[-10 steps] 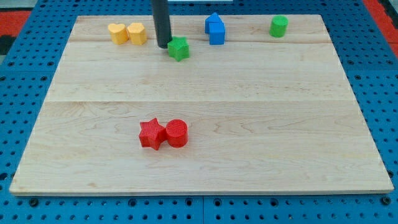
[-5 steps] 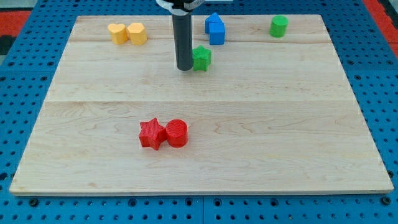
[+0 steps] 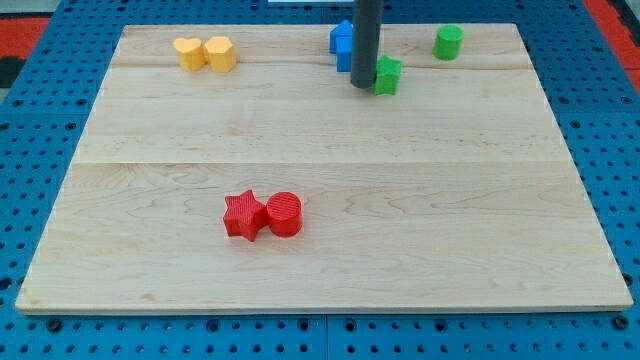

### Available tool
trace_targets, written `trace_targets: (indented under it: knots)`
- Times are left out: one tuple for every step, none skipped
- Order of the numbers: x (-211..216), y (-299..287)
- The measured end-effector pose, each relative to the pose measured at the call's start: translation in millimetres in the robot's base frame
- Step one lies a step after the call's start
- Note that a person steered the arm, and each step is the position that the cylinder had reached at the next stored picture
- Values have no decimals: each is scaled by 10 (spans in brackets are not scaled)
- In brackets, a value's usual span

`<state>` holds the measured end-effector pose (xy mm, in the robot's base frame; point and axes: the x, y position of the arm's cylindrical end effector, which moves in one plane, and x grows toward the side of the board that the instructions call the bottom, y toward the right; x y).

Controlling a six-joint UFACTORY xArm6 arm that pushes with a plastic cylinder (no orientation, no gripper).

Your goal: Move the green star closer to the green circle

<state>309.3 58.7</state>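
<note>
Wooden board [image 3: 320,250], light planks, lying on a blue pegboard surface [image 3: 40,330]; no containers on it, only loose blocks. Item: green star [image 3: 388,75], near the view's top, right of centre, touching the right side of my tip [image 3: 364,86]. Item: dark rod [image 3: 365,40], upright, entering from the view's top edge and ending at my tip on the board; it carries no fingers or jaws, so there is nothing to open or close and nothing is held. Item: green circle [image 3: 448,42], a short cylinder, up and to the view's right of the star, apart from it, with bare wood between the two. Items: blue triangle and blue cube, touching, partly hidden behind the rod, just to the view's left of the star. Items: yellow block [image 3: 187,53] and second yellow block [image 3: 220,53], touching side by side at the view's upper left; exact shapes unclear. Items: red star [image 3: 243,215] and red circle [image 3: 285,214], touching, in the lower middle of the board, well apart from everything else.
</note>
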Motion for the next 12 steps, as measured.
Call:
trace_targets:
  knots:
    - [97,132]
    - [220,234]
    - [154,393]
    - [-70,537]
    - [-272,585]
    - [-273,547]
    - [-155,175]
    - [-215,-42]
    - [-413,183]
    - [-536,443]
    - [-691,746]
    - [-644,805]
